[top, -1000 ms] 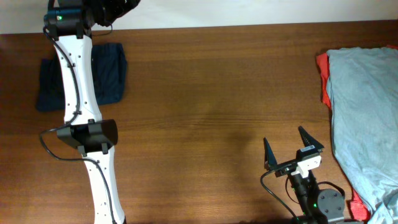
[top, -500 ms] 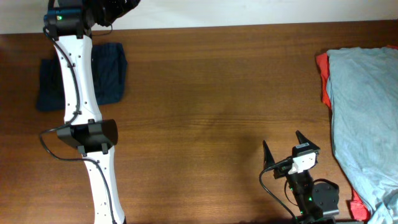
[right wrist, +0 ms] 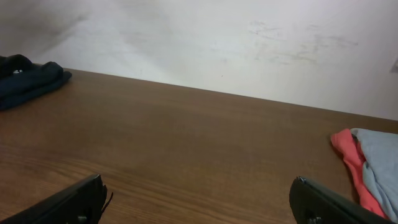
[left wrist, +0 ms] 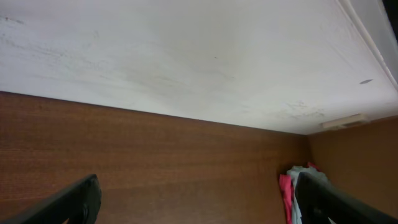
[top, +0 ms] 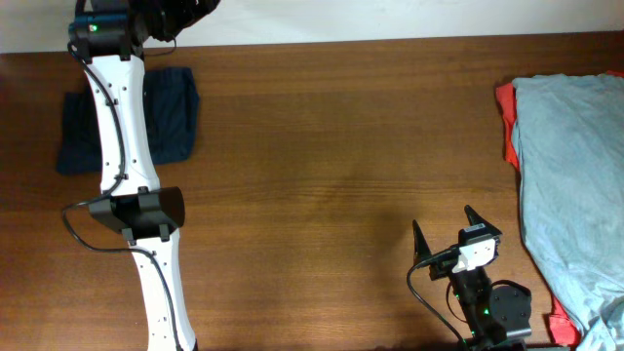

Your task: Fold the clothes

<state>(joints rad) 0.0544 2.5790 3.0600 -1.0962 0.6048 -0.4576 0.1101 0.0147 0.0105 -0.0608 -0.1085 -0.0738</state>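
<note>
The clothes lie in two places. A pile at the table's right edge has a light grey-blue garment (top: 570,166) spread over a red one (top: 506,122); it also shows far off in the left wrist view as a grey and red heap (left wrist: 288,191). A folded navy garment (top: 171,112) lies at the far left, partly under my left arm (top: 122,127). My left gripper (left wrist: 199,208) is open over bare wood near the table's back edge, holding nothing. My right gripper (top: 444,232) is open near the front edge, left of the pile, also holding nothing.
A white wall (left wrist: 186,56) rises behind the table's back edge. The brown wooden table (top: 331,166) stretches between the navy garment and the pile. In the right wrist view the navy garment (right wrist: 28,78) sits far left and the red garment (right wrist: 347,155) far right.
My right gripper has come down a little and then stopped. The left arm and the clothes have not moved.
</note>
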